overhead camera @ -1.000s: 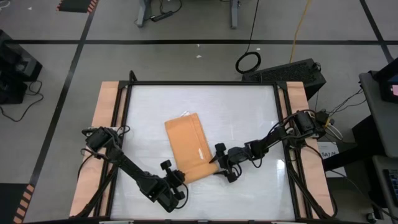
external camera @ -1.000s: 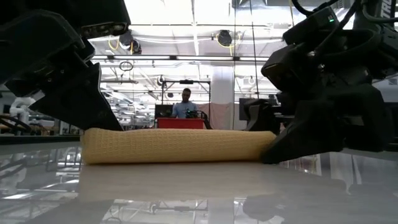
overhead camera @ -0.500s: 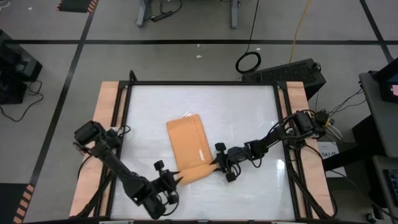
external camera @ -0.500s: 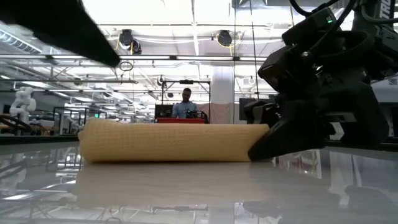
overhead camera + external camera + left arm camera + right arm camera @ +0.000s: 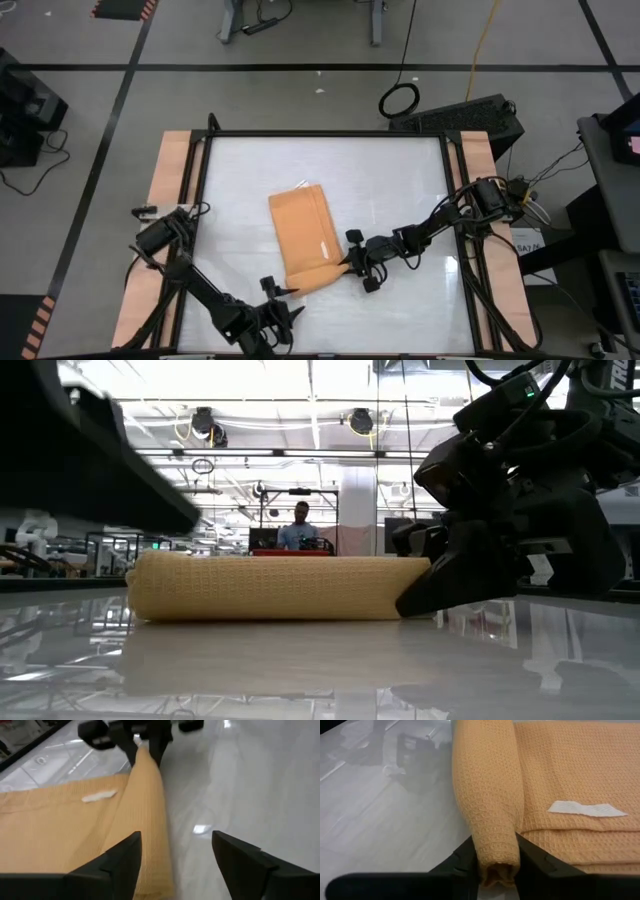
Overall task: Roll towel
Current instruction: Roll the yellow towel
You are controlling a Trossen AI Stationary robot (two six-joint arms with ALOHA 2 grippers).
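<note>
My right end effector (image 5: 349, 266) pinches one end of the rolled part of the towel (image 5: 303, 234), so the roll cannot come undone. The towel lies mid worktop (image 5: 400, 180), its near edge rolled. My left end effector (image 5: 281, 303) waits just beside the other end, fingers spread wide, holding nothing. The right wrist view shows the squeeze and the white tag (image 5: 586, 809).

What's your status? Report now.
Right pincer shut on towel roll's end. Left pincer open, off the roll's other end. Nothing in the way.
</note>
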